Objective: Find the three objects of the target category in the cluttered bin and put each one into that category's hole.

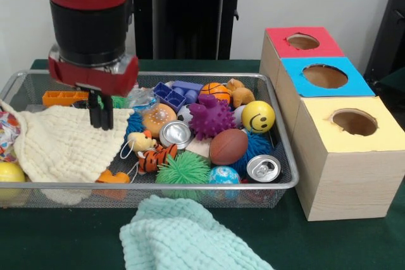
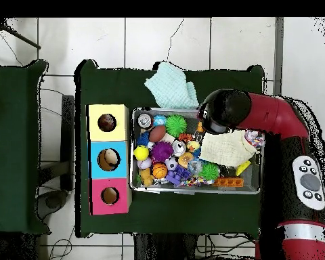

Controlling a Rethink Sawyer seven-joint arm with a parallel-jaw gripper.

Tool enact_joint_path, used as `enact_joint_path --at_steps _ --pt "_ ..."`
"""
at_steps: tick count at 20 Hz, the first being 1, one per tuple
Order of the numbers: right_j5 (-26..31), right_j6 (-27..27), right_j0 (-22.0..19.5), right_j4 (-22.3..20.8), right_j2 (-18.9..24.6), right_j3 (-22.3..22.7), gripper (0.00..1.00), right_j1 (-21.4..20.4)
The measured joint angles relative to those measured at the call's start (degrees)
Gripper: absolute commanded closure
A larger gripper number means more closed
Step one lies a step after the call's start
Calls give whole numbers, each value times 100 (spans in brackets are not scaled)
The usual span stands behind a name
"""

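A robotics lab: pedestal-mounted red arm (image 2: 287, 122), green-draped table (image 2: 172, 217), tiled floor (image 2: 192, 40), loose cables (image 2: 53, 91).

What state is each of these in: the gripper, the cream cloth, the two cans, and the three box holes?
gripper: shut, tips down at the cloth's edge
cream cloth: spread over the bin's contents
cans: lying among toys, tops facing out
red box: hole uncovered
blue box: hole uncovered
yellow box: hole uncovered

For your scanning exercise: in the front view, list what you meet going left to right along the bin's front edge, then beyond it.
Yellow ball → cream cloth → green spiky ball → can → yellow box.
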Motion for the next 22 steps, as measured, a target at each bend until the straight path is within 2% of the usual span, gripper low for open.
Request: enact_joint_path --at_steps 5,15,22 --pt "-76 0 -76 34 -50 17 100 -130" --pt "-692 0 -509 22 -81 -75 100 468" --pt "-1088 0 -724 -5 -119 107 100 778"
